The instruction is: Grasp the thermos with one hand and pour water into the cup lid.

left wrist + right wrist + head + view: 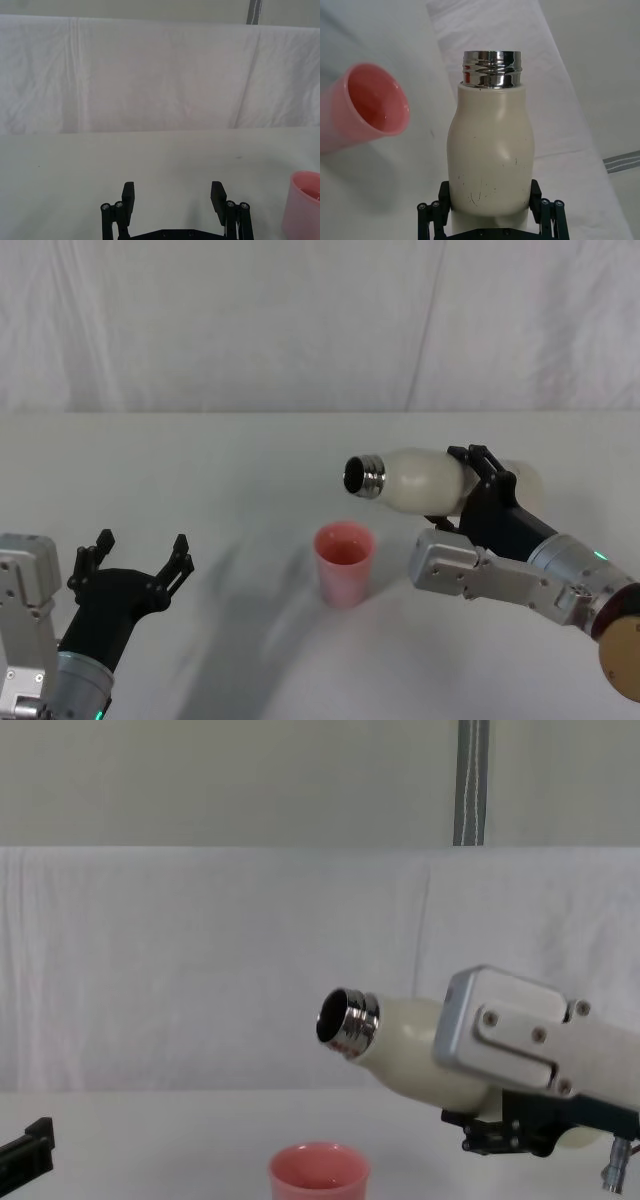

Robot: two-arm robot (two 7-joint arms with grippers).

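Holding the thermos tipped nearly level above the white table, the right gripper pinches its cream body around the middle.

The thermos's threaded steel neck is uncapped and points toward the robot's left, its open mouth hanging in the air above and just to the right of the pink cup lid. The cup lid stands upright on the table near the middle, its rim facing up, apart from the thermos. From the right wrist, the black fingers clasp both sides of the bottle's lower body. The left gripper hovers low over the table at the left, well apart from the cup lid, its fingers spread wide with nothing between them.
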